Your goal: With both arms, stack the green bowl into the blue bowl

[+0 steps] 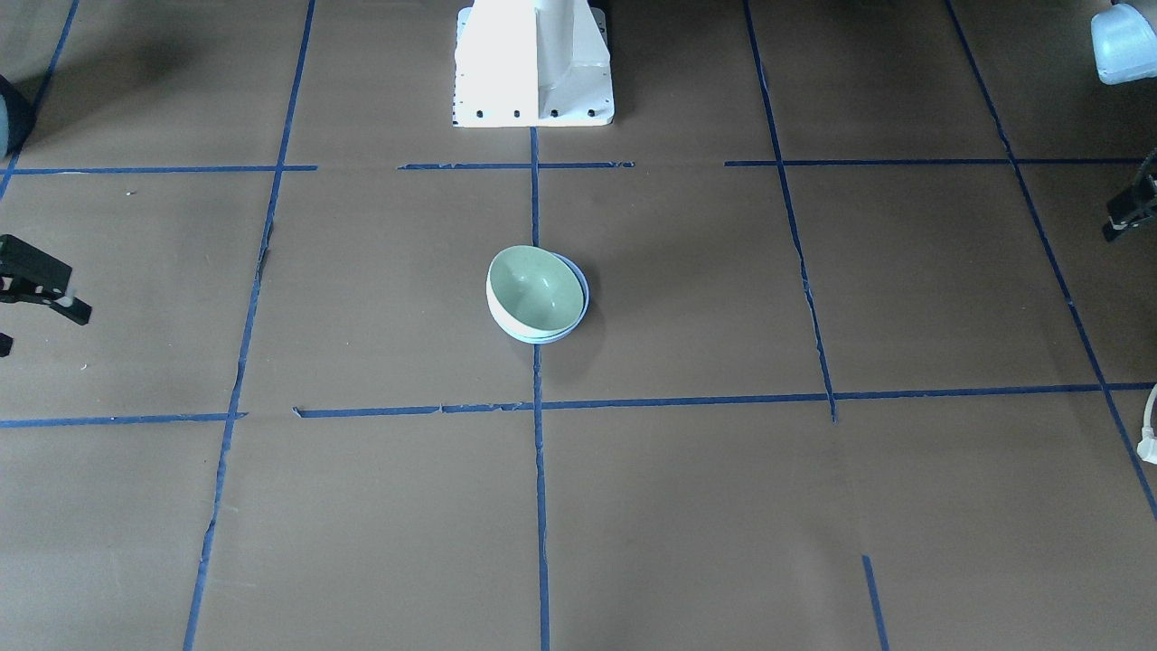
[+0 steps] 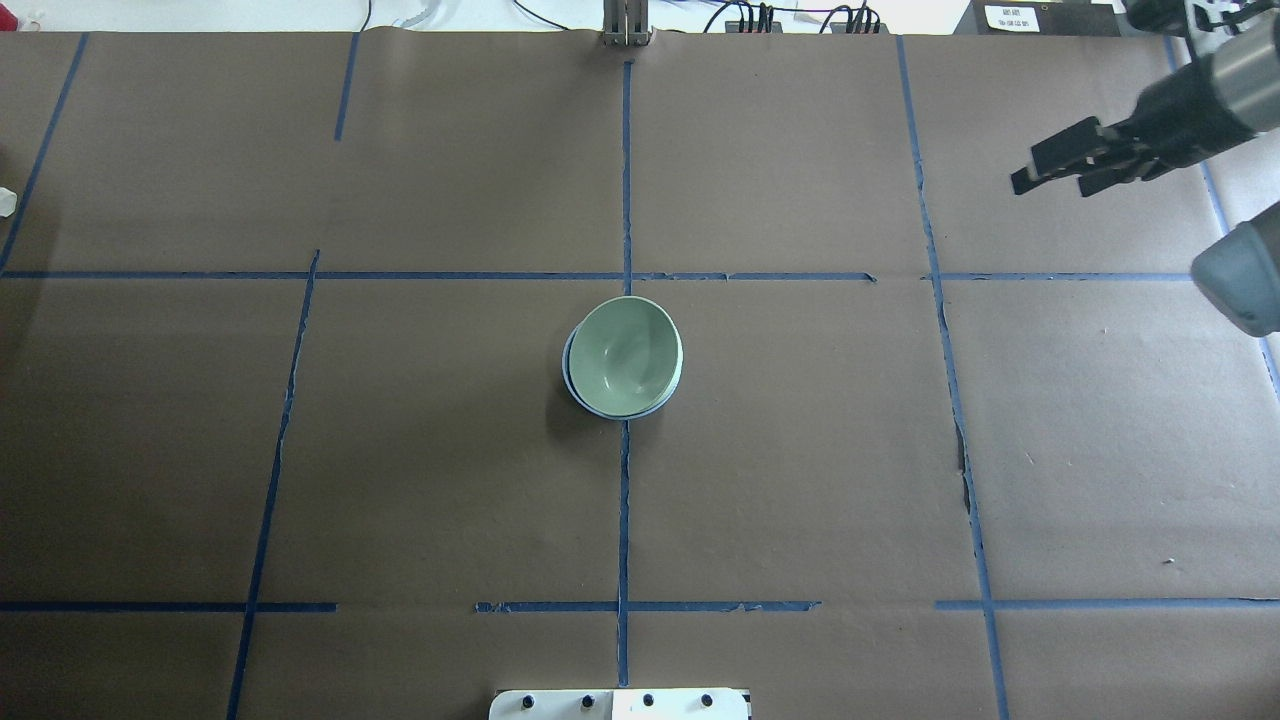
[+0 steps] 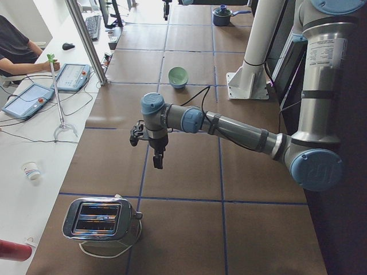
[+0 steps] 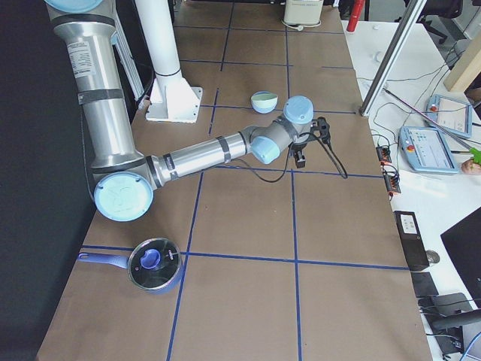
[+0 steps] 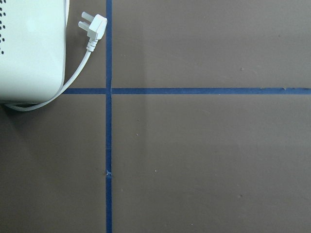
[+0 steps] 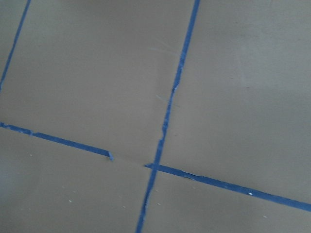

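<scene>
Desk (image 2: 800,450): brown, blue tape grid, open room round centre. White pedestal (image 1: 533,63) at robot-side edge. Toaster (image 3: 100,220), lidded pot (image 4: 154,263) at opposite ends. Green bowl (image 2: 628,355) nested, tilted, in blue bowl (image 2: 567,372), centre. Right pincer (image 2: 1030,172) spread, well apart; left pincer (image 3: 156,159): cannot tell.

The left arm (image 3: 241,130), in the left-side view's right half, is showing silver-grey tubes, light blue joint caps, a printed label, a black band and a looping black cable running to its black left gripper (image 3: 157,162). The right arm (image 4: 195,154) is wearing matching colours. The white pedestal (image 1: 533,63) is showing dark screws.
</scene>
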Robot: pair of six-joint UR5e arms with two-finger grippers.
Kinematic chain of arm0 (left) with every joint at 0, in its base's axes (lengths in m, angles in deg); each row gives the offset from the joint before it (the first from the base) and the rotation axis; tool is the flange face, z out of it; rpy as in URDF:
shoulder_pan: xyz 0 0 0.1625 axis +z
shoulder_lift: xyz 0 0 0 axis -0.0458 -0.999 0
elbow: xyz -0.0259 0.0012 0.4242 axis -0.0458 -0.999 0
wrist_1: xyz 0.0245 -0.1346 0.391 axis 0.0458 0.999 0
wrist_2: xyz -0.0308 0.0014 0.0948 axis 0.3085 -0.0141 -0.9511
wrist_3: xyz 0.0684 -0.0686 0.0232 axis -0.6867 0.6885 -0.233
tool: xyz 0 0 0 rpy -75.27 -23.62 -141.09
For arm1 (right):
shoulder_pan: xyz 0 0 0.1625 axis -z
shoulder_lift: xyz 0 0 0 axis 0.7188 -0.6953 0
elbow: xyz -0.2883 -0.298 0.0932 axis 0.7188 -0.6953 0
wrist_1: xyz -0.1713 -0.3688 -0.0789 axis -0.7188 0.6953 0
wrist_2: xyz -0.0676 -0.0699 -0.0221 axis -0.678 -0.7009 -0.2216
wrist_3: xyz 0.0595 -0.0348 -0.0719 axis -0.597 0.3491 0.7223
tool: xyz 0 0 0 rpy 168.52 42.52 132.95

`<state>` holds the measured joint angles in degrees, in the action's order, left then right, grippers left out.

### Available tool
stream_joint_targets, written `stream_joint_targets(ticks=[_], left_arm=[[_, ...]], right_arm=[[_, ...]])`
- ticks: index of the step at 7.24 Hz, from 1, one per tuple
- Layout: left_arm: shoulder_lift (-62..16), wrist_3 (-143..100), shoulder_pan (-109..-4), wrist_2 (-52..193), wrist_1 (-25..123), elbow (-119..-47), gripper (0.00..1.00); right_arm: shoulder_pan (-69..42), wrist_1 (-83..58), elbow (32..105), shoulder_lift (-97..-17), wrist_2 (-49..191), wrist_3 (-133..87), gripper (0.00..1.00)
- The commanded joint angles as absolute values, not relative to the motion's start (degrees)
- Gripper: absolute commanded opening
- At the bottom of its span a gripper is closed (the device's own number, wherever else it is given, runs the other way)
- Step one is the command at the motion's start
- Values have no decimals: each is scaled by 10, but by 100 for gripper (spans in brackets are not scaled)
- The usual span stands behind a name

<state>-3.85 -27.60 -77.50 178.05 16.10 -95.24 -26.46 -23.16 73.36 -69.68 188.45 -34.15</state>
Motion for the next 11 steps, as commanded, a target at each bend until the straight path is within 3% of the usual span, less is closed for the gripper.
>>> stream_joint_targets(ticks=[1, 5, 8, 11], left_arm=[[-39, -376, -830, 1785, 163, -892, 100], [-27, -396, -851, 1791, 160, -886, 100], [-10, -434, -890, 1827, 119, -889, 100], [-11, -434, -892, 1827, 124, -892, 100]], right_arm=[[-304, -196, 732, -772, 1880, -195, 100], [-438, 40, 722, -790, 1804, 78, 100], [-448, 38, 725, -799, 1807, 78, 100], [-505, 38, 664, -821, 1857, 62, 100]])
